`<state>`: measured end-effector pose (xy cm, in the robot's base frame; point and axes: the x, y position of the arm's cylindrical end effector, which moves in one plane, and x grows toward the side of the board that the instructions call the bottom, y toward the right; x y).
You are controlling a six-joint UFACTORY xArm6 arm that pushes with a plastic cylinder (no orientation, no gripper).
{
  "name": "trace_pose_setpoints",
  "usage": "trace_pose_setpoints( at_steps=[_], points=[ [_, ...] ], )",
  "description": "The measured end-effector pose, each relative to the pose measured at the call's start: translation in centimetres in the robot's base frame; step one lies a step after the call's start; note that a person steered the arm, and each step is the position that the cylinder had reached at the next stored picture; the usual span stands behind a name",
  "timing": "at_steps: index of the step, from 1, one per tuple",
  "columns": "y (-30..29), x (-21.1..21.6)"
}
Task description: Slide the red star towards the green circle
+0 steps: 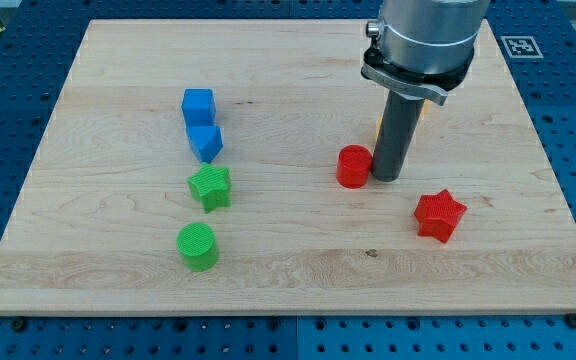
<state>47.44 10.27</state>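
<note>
The red star (439, 215) lies on the wooden board toward the view's lower right. The green circle (198, 246) lies at the lower left, far to the left of the star. My tip (387, 178) rests on the board just right of the red cylinder (353, 166), touching or nearly touching it. The tip is above and to the left of the red star, a short gap away.
A green star (210, 187) lies just above the green circle. A blue block (206, 142) and a blue cube (198, 105) stand above that in a column. A yellow or orange block (380, 127) is mostly hidden behind the rod. The wooden board (288, 270) sits on a blue pegboard table.
</note>
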Motion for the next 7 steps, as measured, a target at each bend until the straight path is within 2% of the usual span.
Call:
trace_pose_setpoints(
  at_steps=[2,4,5,6,7],
  points=[
    [2.1,0.5],
    [6.8,0.9],
    [9.7,2.5],
    [11.7,6.0],
    [11.7,6.2]
  ],
)
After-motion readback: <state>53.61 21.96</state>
